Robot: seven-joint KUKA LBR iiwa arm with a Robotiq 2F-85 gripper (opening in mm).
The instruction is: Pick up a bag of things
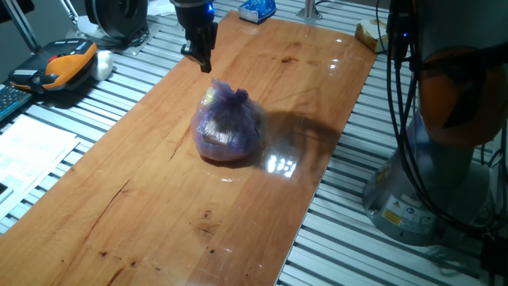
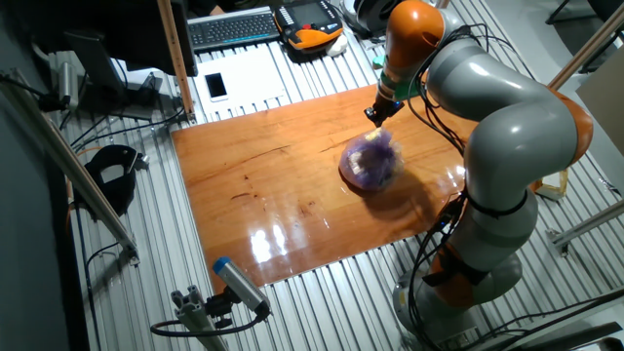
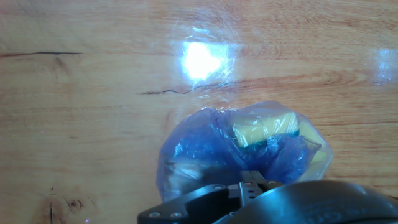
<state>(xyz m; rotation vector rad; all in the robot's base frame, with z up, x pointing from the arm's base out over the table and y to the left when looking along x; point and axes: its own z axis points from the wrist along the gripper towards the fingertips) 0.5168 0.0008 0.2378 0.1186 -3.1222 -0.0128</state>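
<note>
1. Bag of things (image 1: 228,123) resting on the wooden board (image 1: 159,199), roughly mid-board in one fixed view, rounded and translucent purple with a gathered tuft at the top.
2. Same view: gripper (image 1: 203,63) hanging above the board just beyond the bag's far side, dark fingers pointing down, tip close to the tuft; contact impossible to judge here.
3. Other fixed view: bag (image 2: 371,161) seen from higher up, toward the board's (image 2: 253,195) right part, near the grey and orange arm (image 2: 497,127). Gripper (image 2: 376,115) right above the bag's top edge from this angle.
4. Only in the other fixed view: keyboard (image 2: 230,27), white phone (image 2: 215,86), and the whole arm down to its base.
5. Only in one fixed view: blue packet (image 1: 257,9) at the board's far end. Both fixed views show an orange and black device (image 1: 59,63) on the slatted table (image 1: 349,230).
6. Hand view: bag (image 3: 239,146) directly below, looking blue rather than purple, with a yellow lump (image 3: 264,127) showing through the plastic, detail missing from both fixed views.
7. Hand view also shows glare on the board (image 3: 93,93) and a dark crack line in the wood.
8. Finger spacing: none, the gripper is shut.
</note>
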